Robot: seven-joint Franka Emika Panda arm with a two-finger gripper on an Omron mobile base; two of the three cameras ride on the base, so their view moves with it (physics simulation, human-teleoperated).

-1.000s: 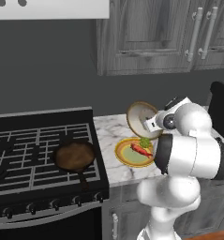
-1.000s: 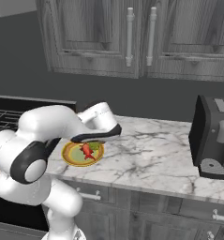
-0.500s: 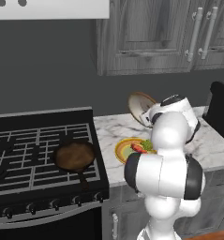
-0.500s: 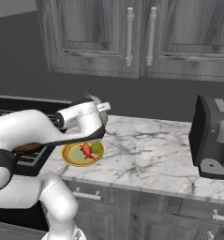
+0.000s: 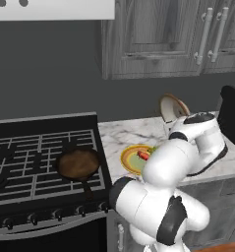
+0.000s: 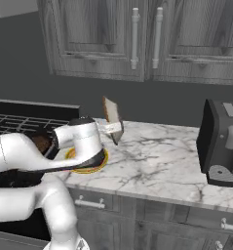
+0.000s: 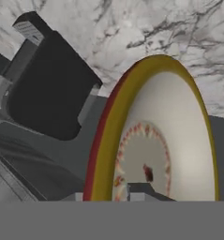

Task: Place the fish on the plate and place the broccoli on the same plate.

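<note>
Hand (image 6: 113,128) is clamped together on the rim of the tan bowl (image 5: 174,107), holding it up off the counter (image 6: 157,166), tipped near-vertical, above and behind the plate (image 5: 131,160). In the right base view the bowl is edge-on. In the hand view its cream inside and yellow rim face the camera, with a dark finger tip (image 7: 138,190) against the lower edge.

Judgement: the steep tilt looks like a pour-out pose, i.e. the bowl is used as a carrier and tipped so its load slides onto the plate. Nothing loose is visible inside the bowl from the hand view, only printed markings.

Containers:
- plate: sits flat on the counter just beside the stove (image 5: 30,167). The fish (image 5: 143,155) lies on it, toward the arm side.
- bowl: looks empty.
- frying pan (image 5: 78,163): on the stove grate, nothing in it.

Broccoli — can't tell. The arm covers the near side of the plate in both base views, so whether it landed there isn't confirmable.

Coffee machine is well apart at the far end of the counter, not in play.

Fish step reads as done; the broccoli step needs a clear look at the plate.
</note>
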